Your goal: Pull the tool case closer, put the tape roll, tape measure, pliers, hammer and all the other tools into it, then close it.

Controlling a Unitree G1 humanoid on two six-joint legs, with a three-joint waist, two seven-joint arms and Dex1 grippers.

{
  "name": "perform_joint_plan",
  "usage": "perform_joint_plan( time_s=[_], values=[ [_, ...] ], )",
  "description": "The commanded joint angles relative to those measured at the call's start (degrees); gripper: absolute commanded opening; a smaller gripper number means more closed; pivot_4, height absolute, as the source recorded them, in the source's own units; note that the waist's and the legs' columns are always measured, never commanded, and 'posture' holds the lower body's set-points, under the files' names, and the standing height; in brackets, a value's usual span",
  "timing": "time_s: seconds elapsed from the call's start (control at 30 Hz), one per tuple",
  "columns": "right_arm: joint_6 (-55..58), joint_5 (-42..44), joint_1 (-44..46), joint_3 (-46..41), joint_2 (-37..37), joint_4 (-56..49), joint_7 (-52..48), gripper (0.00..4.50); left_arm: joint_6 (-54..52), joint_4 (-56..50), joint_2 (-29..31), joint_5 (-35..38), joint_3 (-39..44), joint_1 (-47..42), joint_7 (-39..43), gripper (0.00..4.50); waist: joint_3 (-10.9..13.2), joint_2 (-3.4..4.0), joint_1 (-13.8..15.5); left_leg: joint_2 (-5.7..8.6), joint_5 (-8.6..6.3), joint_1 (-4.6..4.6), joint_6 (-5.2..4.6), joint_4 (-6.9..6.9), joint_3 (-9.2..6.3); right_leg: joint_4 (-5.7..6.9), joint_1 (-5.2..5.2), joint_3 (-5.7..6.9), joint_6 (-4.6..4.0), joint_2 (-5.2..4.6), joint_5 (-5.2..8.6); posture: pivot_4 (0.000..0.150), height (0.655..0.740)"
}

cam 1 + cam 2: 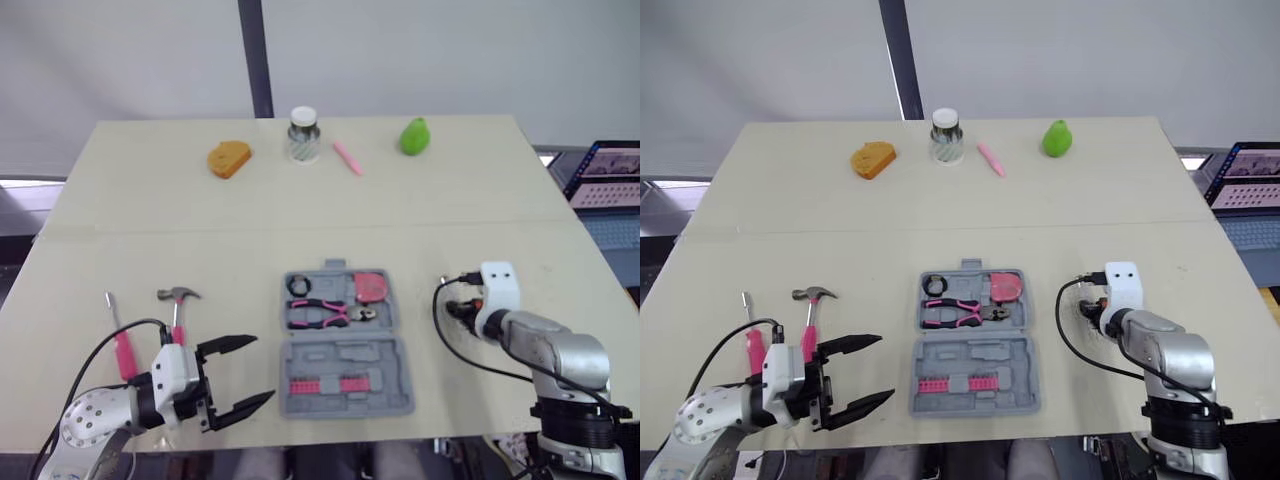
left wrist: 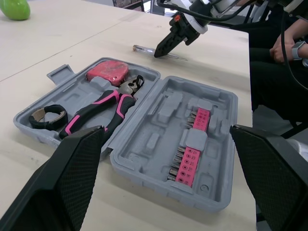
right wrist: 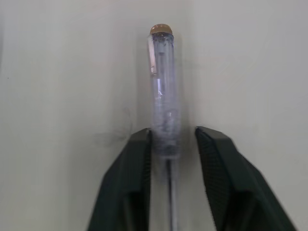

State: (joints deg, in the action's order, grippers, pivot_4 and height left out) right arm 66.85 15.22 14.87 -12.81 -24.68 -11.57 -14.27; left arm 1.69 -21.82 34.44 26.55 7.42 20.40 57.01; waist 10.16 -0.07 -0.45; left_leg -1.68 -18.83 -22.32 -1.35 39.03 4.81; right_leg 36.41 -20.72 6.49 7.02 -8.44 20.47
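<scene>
The grey tool case (image 1: 345,358) lies open near the table's front edge. Its far half holds a black tape roll (image 1: 299,286), pink-handled pliers (image 1: 325,314) and a pink tape measure (image 1: 371,286); pink bits sit in the near half. A hammer (image 1: 178,310) and a pink-handled screwdriver (image 1: 122,345) lie on the table left of the case. My left gripper (image 1: 262,368) hovers open just left of the case, holding nothing. Right of the case, my right gripper (image 3: 172,139) points down, its fingers straddling a clear-handled screwdriver (image 3: 163,86) with a small gap on one side.
Along the far edge stand an orange bread-shaped object (image 1: 229,158), a glass jar (image 1: 303,135), a pink pen (image 1: 347,158) and a green pear (image 1: 415,136). A laptop (image 1: 610,175) sits off the right side. A seated person (image 2: 284,43) is at the table's front edge.
</scene>
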Motion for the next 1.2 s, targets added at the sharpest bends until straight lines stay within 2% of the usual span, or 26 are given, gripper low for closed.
perform_joint_plan(
  time_s=[0.03, 0.33, 0.67, 0.9, 1.0, 1.2],
  values=[
    [0.88, 0.36, -0.42, -0.22, -0.11, -1.22, 0.1, 0.03, 0.97, -0.6, -0.28, -0.16, -0.25, 0.1, -0.01, 4.5, 0.0, 0.0, 0.02, 0.0, 0.0, 0.0, 0.0, 0.0, 0.0, 0.0, 0.0, 0.0, 0.0, 0.0, 0.0, 0.15, 0.695],
    [1.04, 0.42, -0.33, -0.44, -0.04, -1.68, 0.04, 0.03, 0.78, 0.06, -0.38, 0.06, -0.72, -1.15, 0.01, 4.5, 0.0, 0.0, 0.09, 0.01, 0.0, 0.0, 0.0, 0.0, 0.0, -0.01, 0.0, 0.0, 0.0, -0.02, 0.0, 0.15, 0.695],
    [4.49, 3.37, 1.51, 1.77, -5.31, -9.05, -4.13, 0.03, -0.86, 0.93, -0.9, 1.32, -0.37, -3.62, -0.57, 4.5, 0.04, 0.06, 0.17, 0.02, 0.0, -0.07, -0.01, 0.0, 0.08, 0.01, -0.11, -0.05, 0.0, -0.02, 0.0, 0.15, 0.695],
    [7.33, 9.5, 2.9, 8.83, -16.0, -17.65, -13.95, 0.03, -2.06, 1.11, -0.13, 4.3, 2.06, -3.07, 0.59, 4.5, 0.05, 0.03, 0.18, 0.01, -0.02, -0.1, -0.04, 0.0, 0.14, -0.09, -0.21, -0.15, 0.0, -0.06, 0.0, 0.15, 0.695],
    [6.87, 11.69, 6.89, 13.32, -21.77, -19.28, -19.2, 0.03, -2.93, 1.44, 0.45, 5.55, 3.42, -3.0, 1.34, 4.5, 0.06, 0.04, 0.09, -0.02, -0.03, -0.09, -0.05, 0.0, 0.19, -0.28, -0.22, -0.18, 0.0, -0.06, 0.0, 0.15, 0.695],
    [7.07, 14.67, 17.29, 22.24, -27.79, -20.81, -27.02, 0.03, -2.47, 2.15, 0.79, 5.09, 4.66, -2.43, 2.26, 4.5, 0.07, 0.03, 0.14, -0.01, -0.05, -0.1, -0.08, -0.03, 0.22, -0.38, -0.23, -0.17, 0.01, -0.08, -0.01, 0.15, 0.695]
  ],
)
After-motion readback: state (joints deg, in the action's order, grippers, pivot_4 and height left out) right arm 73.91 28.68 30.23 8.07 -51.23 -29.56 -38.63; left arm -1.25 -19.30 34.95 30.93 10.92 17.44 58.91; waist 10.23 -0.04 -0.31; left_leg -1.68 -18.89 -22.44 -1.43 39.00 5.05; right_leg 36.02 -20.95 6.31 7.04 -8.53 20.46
